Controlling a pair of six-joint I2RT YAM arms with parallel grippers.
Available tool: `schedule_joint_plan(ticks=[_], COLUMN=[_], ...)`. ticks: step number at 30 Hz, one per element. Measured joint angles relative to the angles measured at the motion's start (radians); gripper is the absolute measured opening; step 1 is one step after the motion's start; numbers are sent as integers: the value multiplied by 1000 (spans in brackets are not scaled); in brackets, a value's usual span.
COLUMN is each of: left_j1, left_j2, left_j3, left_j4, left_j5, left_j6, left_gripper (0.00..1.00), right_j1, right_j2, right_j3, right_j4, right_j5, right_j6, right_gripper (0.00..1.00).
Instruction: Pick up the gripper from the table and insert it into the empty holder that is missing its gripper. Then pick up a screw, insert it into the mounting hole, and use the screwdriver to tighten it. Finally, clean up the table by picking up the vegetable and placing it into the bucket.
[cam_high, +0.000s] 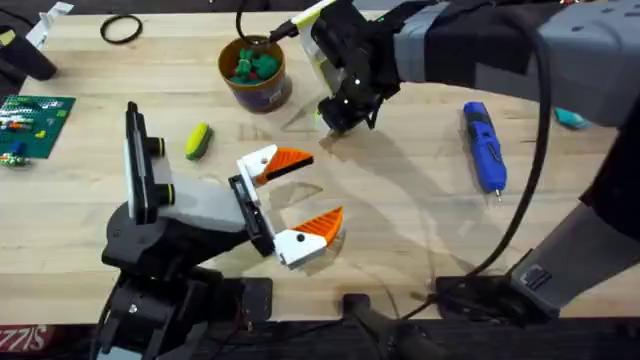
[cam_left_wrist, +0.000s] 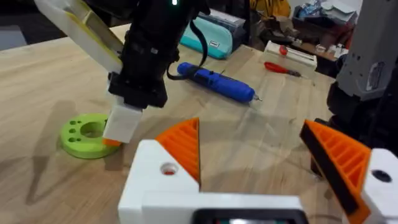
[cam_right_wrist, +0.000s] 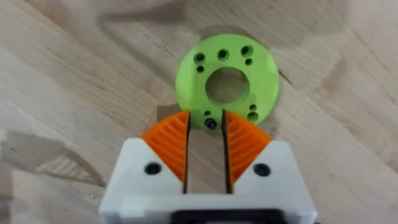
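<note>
My right gripper (cam_right_wrist: 206, 115) points down at the rim of a lime-green disc (cam_right_wrist: 227, 74) with several holes. Its orange pads stand a narrow gap apart around a dark spot in the disc, screw or hole I cannot tell. The left wrist view has the same gripper (cam_left_wrist: 121, 127) touching the disc (cam_left_wrist: 84, 134). My left gripper (cam_high: 327, 185) rests open near the table's front, both orange-and-white finger pieces seated on the black holder (cam_high: 250, 210). The blue screwdriver (cam_high: 485, 145) lies to the right. The vegetable (cam_high: 198, 140) lies left of centre, in front of the bucket (cam_high: 255, 70).
The bucket holds green toy pieces. A green circuit board (cam_high: 30, 125) lies at the left edge and a black ring (cam_high: 120, 30) at the back left. A teal case (cam_left_wrist: 214, 37) and a red-handled tool (cam_left_wrist: 283, 68) lie beyond the screwdriver (cam_left_wrist: 217, 81).
</note>
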Motion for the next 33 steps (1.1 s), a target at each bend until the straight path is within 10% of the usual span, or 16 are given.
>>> schedule_joint_plan(ticks=[7,33], left_j1=[0,0], left_j2=[0,0], left_j3=[0,0], left_j4=[0,0], left_j5=[0,0], left_j6=[0,0], left_gripper=[983,983], right_j1=[-2,-2], right_j2=[0,-108], right_j3=[0,0], right_j4=[0,-13], right_j5=[2,1], right_j6=[0,1], right_gripper=[7,3])
